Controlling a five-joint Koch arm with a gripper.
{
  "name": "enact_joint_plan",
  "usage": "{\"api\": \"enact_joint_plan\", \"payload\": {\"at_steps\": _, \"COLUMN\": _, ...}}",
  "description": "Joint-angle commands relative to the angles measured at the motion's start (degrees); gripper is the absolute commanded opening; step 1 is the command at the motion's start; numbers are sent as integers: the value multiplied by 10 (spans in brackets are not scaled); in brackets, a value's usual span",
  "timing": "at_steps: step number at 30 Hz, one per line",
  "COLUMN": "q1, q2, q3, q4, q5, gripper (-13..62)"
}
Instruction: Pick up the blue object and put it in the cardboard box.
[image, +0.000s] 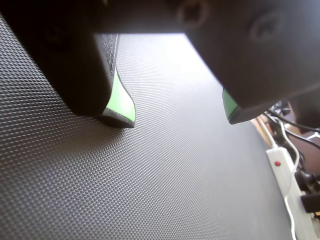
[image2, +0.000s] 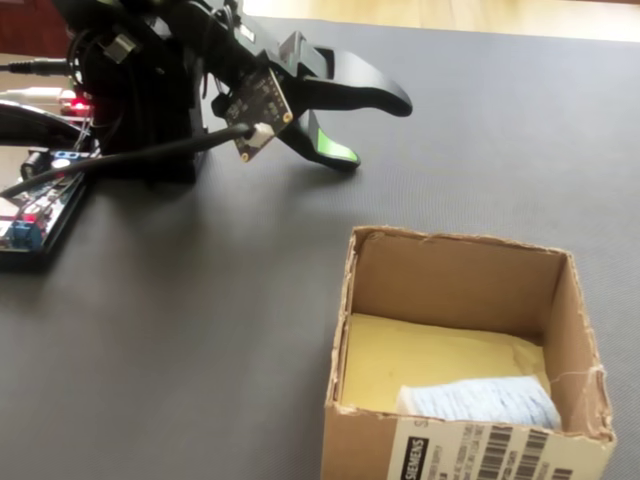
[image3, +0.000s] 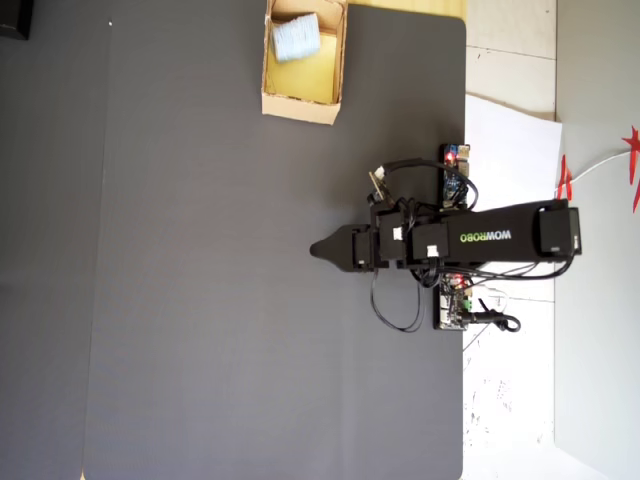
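Covering the table is a dark grey textured mat (image3: 220, 300), and on it stands the small tan cardboard box (image2: 575, 320) with low walls. Well apart from it, the black claw (image2: 375, 130) with green pads rests released and empty. Inside the box lies the small pale blue soft block (image2: 480, 402)

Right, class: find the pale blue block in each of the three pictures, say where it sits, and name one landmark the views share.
Wrist view: not in it; just the dark mat, the gripper, and a white power strip with cables.
Fixed view: the blue block lies inside the cardboard box, bottom right.
Overhead view: the block is in the box at the top edge, centre-left.
Shared landmark: the green-lined gripper and the mat.
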Motion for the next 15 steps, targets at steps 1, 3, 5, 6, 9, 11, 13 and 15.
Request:
{"api": "enact_joint_plan", "payload": {"at_steps": 1, "q1": 0, "q2": 49, "q3": 23, "q4": 2, "q5": 11, "gripper": 345}}
{"api": "enact_joint_plan", "payload": {"at_steps": 3, "q1": 1, "q2": 49, "q3": 27, "q4": 8, "q5": 11, "gripper": 346}}
{"api": "enact_joint_plan", "payload": {"at_steps": 5, "q1": 2, "q2": 48, "q3": 27, "q4": 18, "q5": 10, "gripper": 346}}
{"api": "enact_joint_plan", "payload": {"at_steps": 6, "q1": 1, "q2": 48, "q3": 27, "q4": 25, "q5": 10, "gripper": 347}}
{"api": "enact_joint_plan", "payload": {"at_steps": 9, "q1": 1, "q2": 47, "q3": 27, "q4": 48, "q5": 10, "gripper": 347}}
{"api": "enact_joint_plan", "payload": {"at_steps": 11, "q1": 1, "q2": 47, "q3": 27, "q4": 55, "q5": 10, "gripper": 347}}
{"api": "enact_joint_plan", "payload": {"at_steps": 13, "q1": 2, "q2": 47, "q3": 27, "q4": 62, "q5": 9, "gripper": 347}}
{"api": "enact_joint_plan", "payload": {"at_steps": 15, "q1": 1, "q2": 47, "q3": 27, "q4": 63, "q5": 9, "gripper": 346}}
